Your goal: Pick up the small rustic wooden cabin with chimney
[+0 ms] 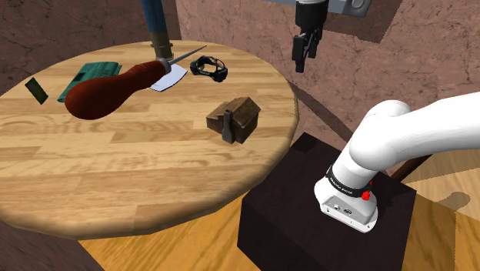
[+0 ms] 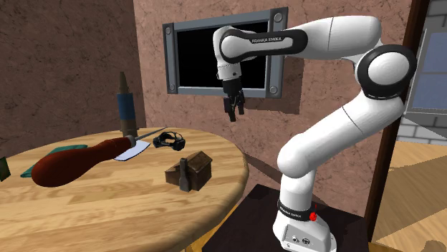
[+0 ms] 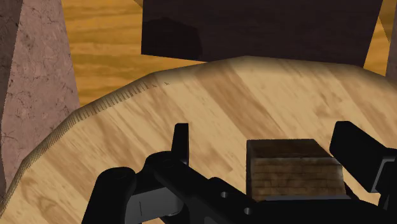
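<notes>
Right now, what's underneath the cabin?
The cabin rests on the round wooden table. Its base covers the spot below, so anything beneath it cannot be seen.

In the wrist view, cannot see the lower part of the cabin (image 3: pixel 294 167): hidden behind the black base of the fingers (image 3: pixel 181 143). In the shoulder view, cannot make out the small black thing (image 1: pixel 208 68) beside the blade (image 1: pixel 168 79), perhaps goggles. Lose the tabletop (image 1: pixel 46 185) past the left edge, the blue post (image 1: pixel 152 19) past the top. Behind the brown handle (image 1: pixel 108 88), half of a green pad (image 1: pixel 96 71).
</notes>
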Robot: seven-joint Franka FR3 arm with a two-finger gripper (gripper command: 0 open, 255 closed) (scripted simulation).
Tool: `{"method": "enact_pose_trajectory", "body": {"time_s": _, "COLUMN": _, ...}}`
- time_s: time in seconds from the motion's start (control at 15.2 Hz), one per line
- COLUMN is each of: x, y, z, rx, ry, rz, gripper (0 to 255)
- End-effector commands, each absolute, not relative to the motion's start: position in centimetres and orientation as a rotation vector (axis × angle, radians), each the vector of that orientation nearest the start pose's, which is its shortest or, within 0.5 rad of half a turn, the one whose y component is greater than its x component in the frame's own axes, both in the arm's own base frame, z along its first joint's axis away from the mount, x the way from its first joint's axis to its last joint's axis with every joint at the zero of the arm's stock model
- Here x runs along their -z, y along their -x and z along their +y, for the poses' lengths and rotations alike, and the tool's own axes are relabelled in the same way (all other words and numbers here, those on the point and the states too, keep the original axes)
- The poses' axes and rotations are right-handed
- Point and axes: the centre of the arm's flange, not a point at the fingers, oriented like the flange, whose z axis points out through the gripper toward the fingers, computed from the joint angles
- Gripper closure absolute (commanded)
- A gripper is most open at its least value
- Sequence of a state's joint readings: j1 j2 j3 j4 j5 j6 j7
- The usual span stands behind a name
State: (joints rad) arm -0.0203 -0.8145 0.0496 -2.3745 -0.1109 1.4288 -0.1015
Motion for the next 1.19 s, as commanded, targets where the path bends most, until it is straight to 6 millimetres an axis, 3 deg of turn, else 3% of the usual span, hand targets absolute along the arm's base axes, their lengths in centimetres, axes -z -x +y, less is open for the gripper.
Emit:
{"method": "enact_pose_trajectory", "body": {"time_s": 0.0, "x": -58.0, "y": -28.3, "z": 0.0, "rx": -0.226, "ry": 3.27, "rz": -0.171, "gripper": 0}}
{"method": "enact_pose_trajectory", "body": {"time_s": 1.12, "x": -48.1, "y": -40.9, "z": 15.8, "rx": -0.192, "ry": 3.281, "rz": -0.403, "gripper": 0}}
